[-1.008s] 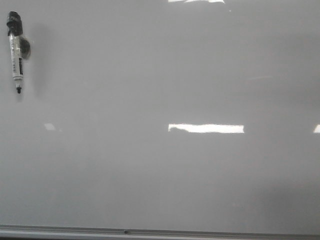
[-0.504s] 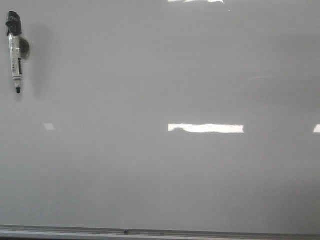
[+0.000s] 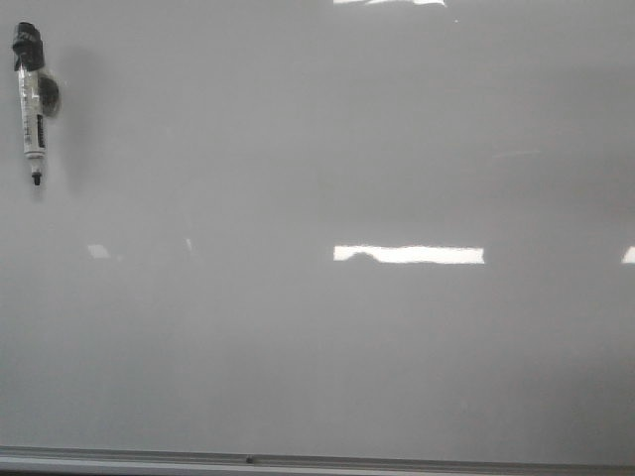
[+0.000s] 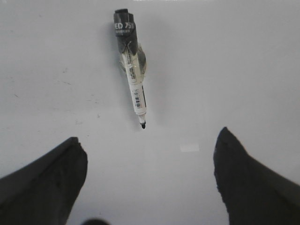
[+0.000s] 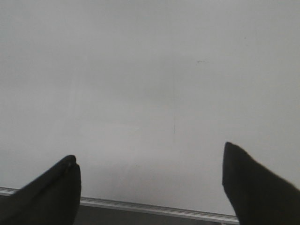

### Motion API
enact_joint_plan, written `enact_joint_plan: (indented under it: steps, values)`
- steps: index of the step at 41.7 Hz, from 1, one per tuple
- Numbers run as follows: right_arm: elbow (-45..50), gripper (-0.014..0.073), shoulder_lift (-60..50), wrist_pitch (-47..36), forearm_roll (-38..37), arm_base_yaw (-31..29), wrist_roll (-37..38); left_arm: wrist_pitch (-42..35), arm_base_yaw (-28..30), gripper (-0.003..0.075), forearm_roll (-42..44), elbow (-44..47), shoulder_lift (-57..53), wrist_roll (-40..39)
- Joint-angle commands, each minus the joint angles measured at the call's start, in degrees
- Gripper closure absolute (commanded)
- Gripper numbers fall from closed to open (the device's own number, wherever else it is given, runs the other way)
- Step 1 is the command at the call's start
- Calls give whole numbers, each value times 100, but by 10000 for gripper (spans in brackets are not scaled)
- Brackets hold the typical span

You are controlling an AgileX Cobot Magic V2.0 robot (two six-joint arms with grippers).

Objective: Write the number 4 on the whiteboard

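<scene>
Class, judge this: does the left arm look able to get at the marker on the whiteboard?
Probably yes: the left gripper is open, facing the marker, with only bare whiteboard between.

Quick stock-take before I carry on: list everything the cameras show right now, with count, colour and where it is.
whiteboard: one, glossy pale grey-white with glare patches, fills the front view; no 4 drawn on it.
frame edge: one, silver metal, along the board's bottom.
marker: one, white barrel with black cap end, stuck on the board at upper left, tip pointing down.
left gripper: one, black, open, facing the marker, not touching it.
right gripper: one, black, open, over bare board near the frame edge.
</scene>
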Motion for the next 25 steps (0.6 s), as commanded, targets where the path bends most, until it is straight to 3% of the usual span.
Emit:
enact_joint_plan:
  steps: [1, 25]
  values:
    - [-175, -39, 27, -365, -5, -43, -10, -632, -34, 176, -111, -327, 371, -81]
    - [-175, -39, 27, -359, -5, -43, -10, -2421, -34, 176, -111, -389, 2108, -81]
